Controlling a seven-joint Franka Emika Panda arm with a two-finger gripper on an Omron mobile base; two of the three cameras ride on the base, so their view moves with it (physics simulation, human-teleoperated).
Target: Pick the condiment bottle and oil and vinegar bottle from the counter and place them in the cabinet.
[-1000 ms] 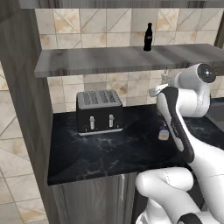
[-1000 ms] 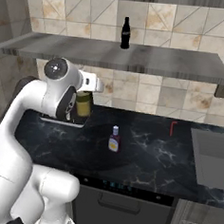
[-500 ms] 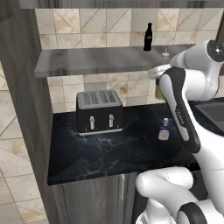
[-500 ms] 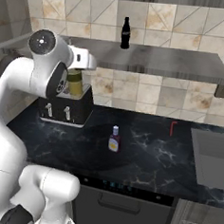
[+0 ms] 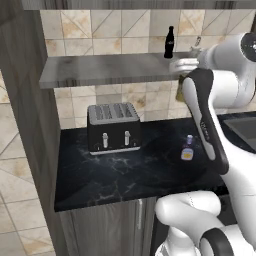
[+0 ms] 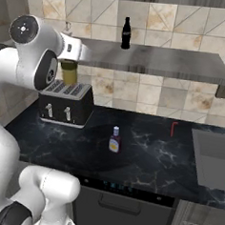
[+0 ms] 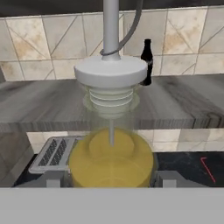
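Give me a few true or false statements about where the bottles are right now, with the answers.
1. The oil and vinegar bottle is held in the gripper, up off the counter. True.
2. The condiment bottle is already on the cabinet shelf. False: it stands on the black counter, right of the toaster.
3. A black bottle stands upright on the shelf. True.
4. The toaster sits on the shelf. False: it is on the counter, under the shelf.
5. The golden bottle rests on the shelf board. False: it hangs in front of the shelf, right of the toaster.
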